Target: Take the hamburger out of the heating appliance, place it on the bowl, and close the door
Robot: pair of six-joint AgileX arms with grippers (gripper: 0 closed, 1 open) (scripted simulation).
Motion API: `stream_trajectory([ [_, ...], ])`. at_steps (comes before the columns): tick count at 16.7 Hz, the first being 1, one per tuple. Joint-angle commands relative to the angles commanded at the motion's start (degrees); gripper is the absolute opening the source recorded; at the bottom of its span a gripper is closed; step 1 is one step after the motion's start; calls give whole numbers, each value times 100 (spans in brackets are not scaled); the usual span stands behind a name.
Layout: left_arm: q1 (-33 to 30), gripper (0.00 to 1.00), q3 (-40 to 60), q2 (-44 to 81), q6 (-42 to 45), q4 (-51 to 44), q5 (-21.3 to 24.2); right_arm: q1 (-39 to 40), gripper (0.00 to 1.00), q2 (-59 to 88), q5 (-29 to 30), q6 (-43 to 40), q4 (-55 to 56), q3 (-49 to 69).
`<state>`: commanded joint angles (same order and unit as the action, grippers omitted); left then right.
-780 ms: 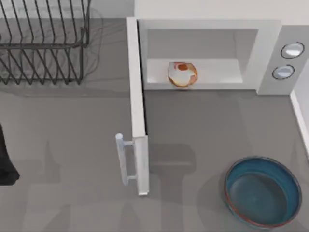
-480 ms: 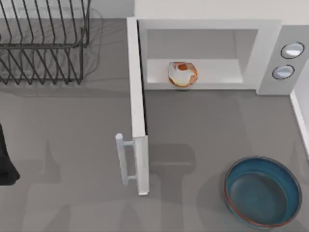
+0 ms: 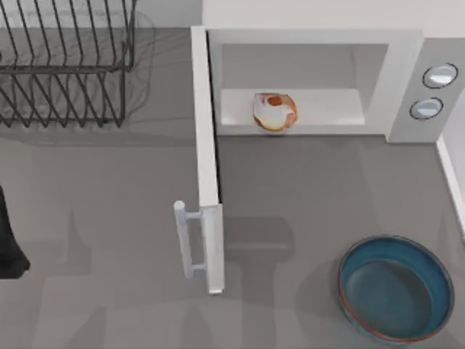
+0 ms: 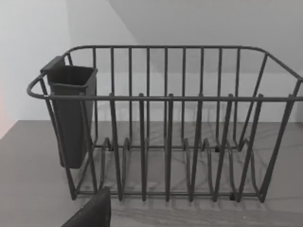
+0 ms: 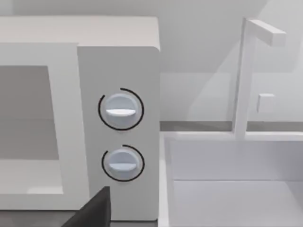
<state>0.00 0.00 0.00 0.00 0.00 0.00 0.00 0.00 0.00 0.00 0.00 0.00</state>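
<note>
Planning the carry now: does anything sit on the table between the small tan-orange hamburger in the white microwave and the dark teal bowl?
Nothing visible does. The tan-orange hamburger sits at the front of the white microwave's cavity, the white door swung wide open to the left, and bare grey table lies between it and the dark teal bowl.

Little of my own body is on camera. At nine o'clock in the top view I see a black, matte slab of my left arm [image 3: 9, 240], smooth, with an angled lower edge. Each wrist view carries a dark charcoal wedge at seven o'clock, flat-faced and unmarked.
</note>
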Motion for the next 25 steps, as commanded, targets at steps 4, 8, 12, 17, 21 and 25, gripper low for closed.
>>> stream_trajectory([
  [4, 0, 100, 0, 0, 0, 0, 0, 0, 100, 0, 0, 0, 0, 0],
  [8, 0, 100, 0, 0, 0, 0, 0, 0, 100, 0, 0, 0, 0, 0],
  [12, 0, 100, 0, 0, 0, 0, 0, 14, 100, 53, 14, 6, 18, 26],
  [17, 0, 100, 0, 0, 0, 0, 0, 304, 100, 1157, 299, 131, 381, 572],
  [21, 0, 100, 0, 0, 0, 0, 0, 754, 100, 2867, 740, 324, 944, 1416],
  [25, 0, 100, 0, 0, 0, 0, 0, 1328, 100, 5050, 1303, 570, 1665, 2495],
])
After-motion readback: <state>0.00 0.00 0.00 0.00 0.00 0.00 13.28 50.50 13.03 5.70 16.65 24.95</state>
